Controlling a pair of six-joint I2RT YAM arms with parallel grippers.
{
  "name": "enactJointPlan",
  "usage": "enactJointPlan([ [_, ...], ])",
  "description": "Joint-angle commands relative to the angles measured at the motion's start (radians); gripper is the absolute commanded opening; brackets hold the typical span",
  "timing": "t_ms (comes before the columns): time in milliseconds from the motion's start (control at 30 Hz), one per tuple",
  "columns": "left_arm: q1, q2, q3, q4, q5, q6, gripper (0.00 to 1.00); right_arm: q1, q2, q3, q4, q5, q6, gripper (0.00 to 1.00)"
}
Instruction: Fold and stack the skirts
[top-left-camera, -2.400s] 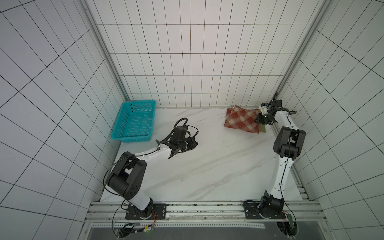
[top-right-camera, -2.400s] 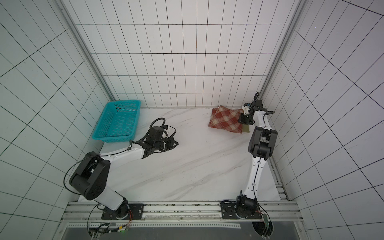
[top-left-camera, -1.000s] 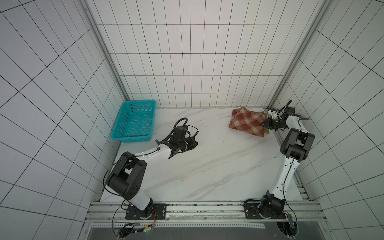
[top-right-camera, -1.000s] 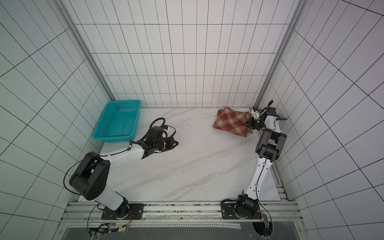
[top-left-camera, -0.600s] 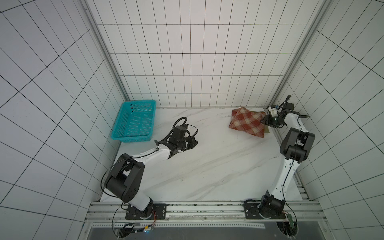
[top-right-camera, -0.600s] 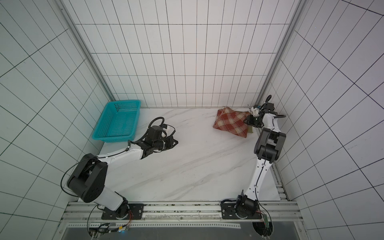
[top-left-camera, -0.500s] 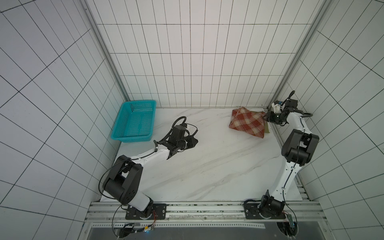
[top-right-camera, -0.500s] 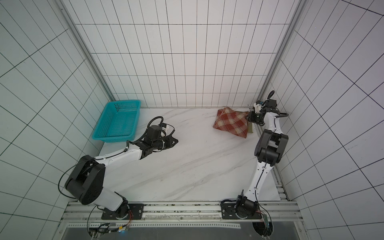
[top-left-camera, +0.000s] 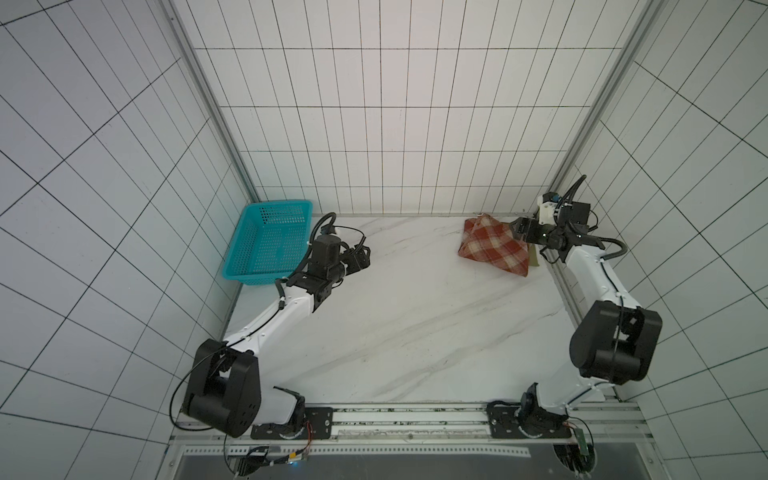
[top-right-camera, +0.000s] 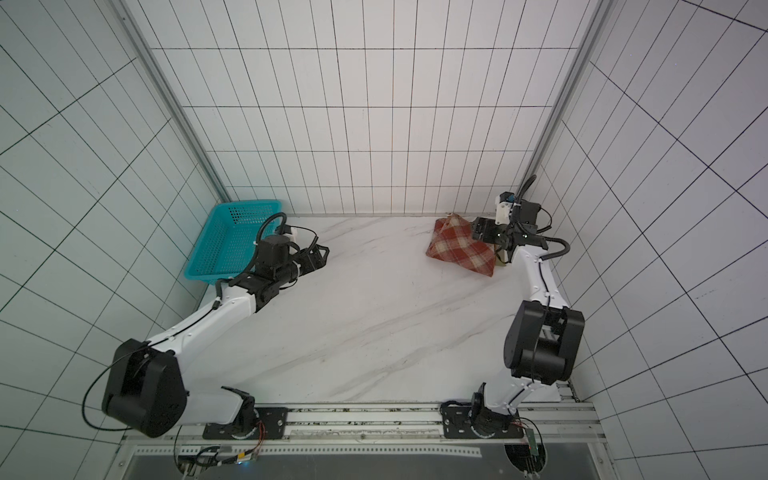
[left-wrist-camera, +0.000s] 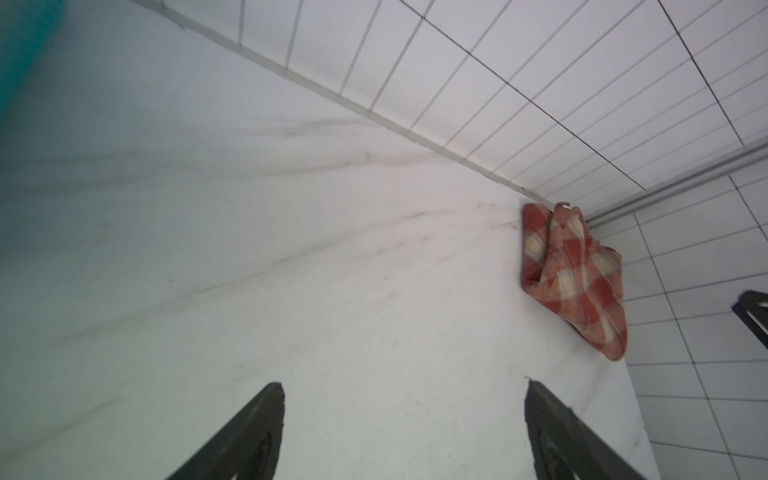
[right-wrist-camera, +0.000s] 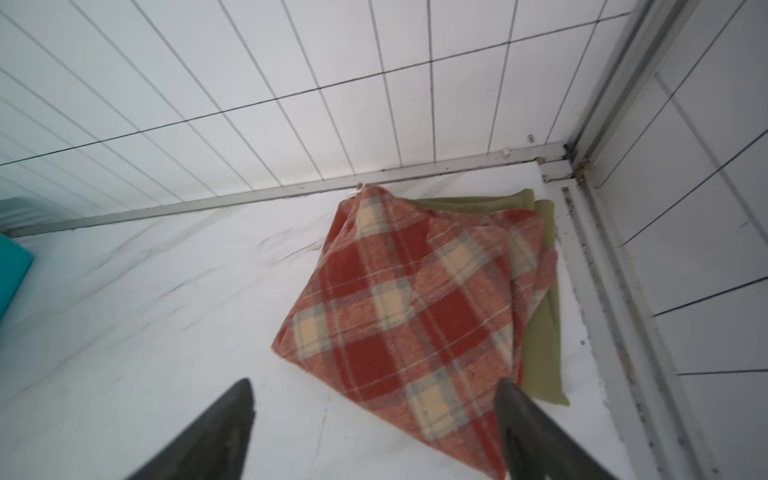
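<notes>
We are observing both wide apart, holding nothing: the left gripper (left-wrist-camera: 405, 386) over the surface (top-left-camera: 415, 311), the right gripper (right-wrist-camera: 374, 382) over the plaid skirt (right-wrist-camera: 399, 307) covering the olive skirt (right-wrist-camera: 540, 332).

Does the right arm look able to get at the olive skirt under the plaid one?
Probably only its edge. The right hand is open close by the stack, but the plaid skirt covers most of the olive skirt; just a strip shows toward the side wall. Nothing else blocks it.

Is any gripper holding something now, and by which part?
Nothing is held. The left gripper and right gripper are open; the plaid skirt lies ungripped.
</notes>
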Motion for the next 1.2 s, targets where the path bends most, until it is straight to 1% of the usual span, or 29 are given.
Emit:
enactJointPlan([
  [0, 0.028, -0.041, 0.034, -0.045, -0.214, 0.075, 0.97, 0.028, -0.09, -0.211, 0.175, 0.053, 0.076, 1.0],
  [100, 0.029, -0.049, 0.014, -0.011, -0.357, 0.14, 0.97, 0.077, -0.164, -0.389, 0.295, 0.163, 0.085, 1.0],
  [167, 0.029, -0.041, -0.004, 0.008, -0.453, 0.179, 0.97, 0.084, -0.195, -0.503, 0.388, 0.212, 0.109, 1.0],
  [233, 0.03, -0.03, -0.039, 0.06, -0.517, 0.245, 0.97, 0.087, -0.213, -0.6, 0.469, 0.24, 0.133, 1.0],
  [300, 0.03, -0.025, -0.108, 0.174, -0.56, 0.343, 0.97, 0.096, -0.225, -0.688, 0.56, 0.277, 0.141, 1.0],
  [367, 0.029, -0.022, -0.174, 0.263, -0.624, 0.379, 0.97, 0.117, -0.232, -0.749, 0.622, 0.339, 0.145, 1.0],
  [467, 0.029, -0.01, -0.284, 0.451, -0.658, 0.45, 0.97, 0.163, -0.233, -0.796, 0.689, 0.448, 0.082, 1.0],
  [533, 0.031, 0.002, -0.342, 0.57, -0.652, 0.504, 0.97, 0.17, -0.229, -0.821, 0.742, 0.481, 0.067, 1.0],
  [633, 0.035, 0.011, -0.384, 0.63, -0.672, 0.543, 0.97, 0.181, -0.205, -0.886, 0.893, 0.492, 0.028, 1.0],
  [667, 0.043, 0.014, -0.402, 0.662, -0.664, 0.545, 0.97, 0.187, -0.193, -0.906, 0.952, 0.501, 0.009, 1.0],
  [700, 0.055, 0.02, -0.426, 0.706, -0.636, 0.551, 0.97, 0.192, -0.182, -0.92, 1.013, 0.512, -0.001, 1.0],
  [733, 0.068, 0.027, -0.448, 0.753, -0.589, 0.567, 0.97, 0.197, -0.18, -0.907, 0.989, 0.52, -0.005, 1.0],
  [767, 0.075, 0.034, -0.459, 0.778, -0.562, 0.586, 0.97, 0.201, -0.17, -0.915, 1.024, 0.522, -0.012, 1.0],
  [833, 0.074, 0.052, -0.464, 0.786, -0.553, 0.612, 0.97, 0.204, -0.157, -0.92, 1.075, 0.515, -0.015, 1.0],
  [900, 0.077, 0.066, -0.484, 0.797, -0.534, 0.602, 0.97, 0.208, -0.143, -0.925, 1.134, 0.504, -0.019, 1.0],
  [967, 0.081, 0.09, -0.528, 0.877, -0.506, 0.607, 0.97, 0.214, -0.129, -0.921, 1.157, 0.498, -0.041, 1.0],
  [1000, 0.085, 0.105, -0.551, 0.955, -0.489, 0.62, 0.97, 0.218, -0.123, -0.921, 1.169, 0.507, -0.05, 1.0],
  [1033, 0.091, 0.113, -0.565, 1.001, -0.463, 0.641, 0.97, 0.218, -0.115, -0.941, 1.219, 0.503, -0.062, 1.0],
  [1100, 0.096, 0.112, -0.565, 0.998, -0.453, 0.661, 0.97, 0.219, -0.094, -1.003, 1.353, 0.494, -0.073, 1.0],
  [1133, 0.115, 0.127, -0.576, 1.023, -0.428, 0.646, 0.97, 0.219, -0.082, -1.03, 1.426, 0.499, -0.068, 1.0],
  [1167, 0.137, 0.151, -0.597, 1.08, -0.4, 0.632, 0.97, 0.218, -0.082, -1.052, 1.46, 0.5, -0.064, 1.0],
])
